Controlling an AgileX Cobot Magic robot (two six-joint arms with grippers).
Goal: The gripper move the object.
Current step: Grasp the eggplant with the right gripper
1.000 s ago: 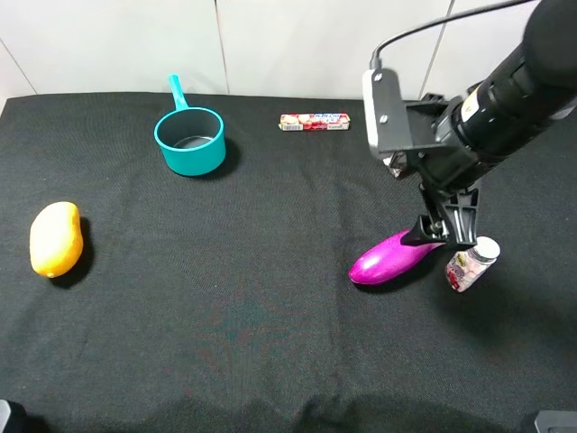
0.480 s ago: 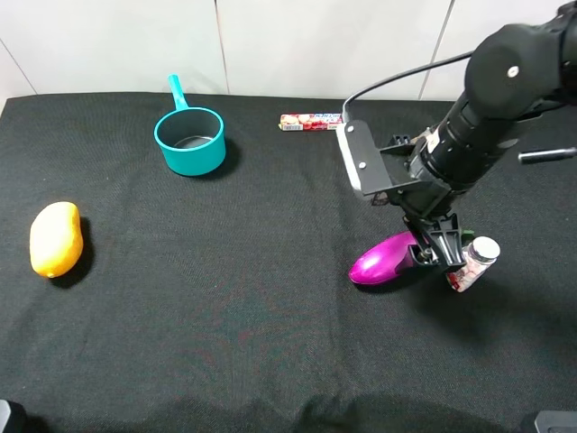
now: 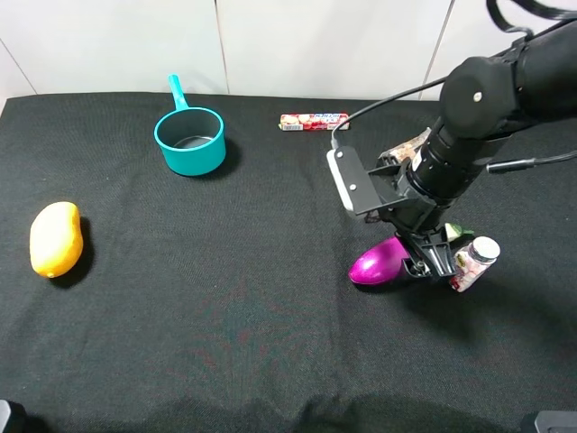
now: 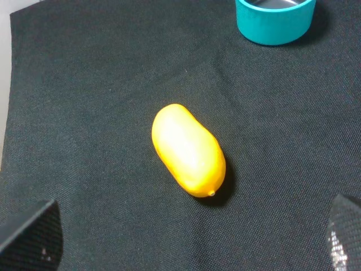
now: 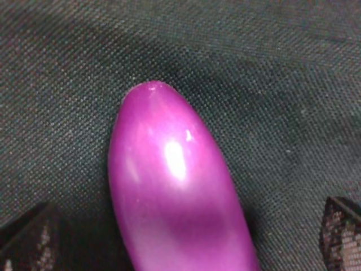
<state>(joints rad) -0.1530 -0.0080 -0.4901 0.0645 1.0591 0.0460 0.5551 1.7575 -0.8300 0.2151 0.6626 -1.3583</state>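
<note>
The magenta-purple eggplant (image 3: 379,262) lies on the black cloth at the right, with its green stem (image 3: 456,231) pointing toward the small bottle. My right gripper (image 3: 424,262) is down low over the eggplant's stem half. In the right wrist view the eggplant (image 5: 175,192) fills the middle, and the gripper (image 5: 183,231) is open, with one black finger (image 5: 28,237) on each side of it and well apart. The left gripper (image 4: 186,237) is open and empty above the yellow mango (image 4: 188,149); it does not show in the exterior view.
A small white-capped bottle (image 3: 472,263) leans right beside the eggplant and the right gripper. A teal pot (image 3: 189,140) stands at the back left, a candy roll (image 3: 314,121) at the back middle, and the mango (image 3: 56,238) at the far left.
The right arm has swung lower and a little left, bringing its fingers down over the eggplant. The eggplant, the bottle and the other things have not moved.
</note>
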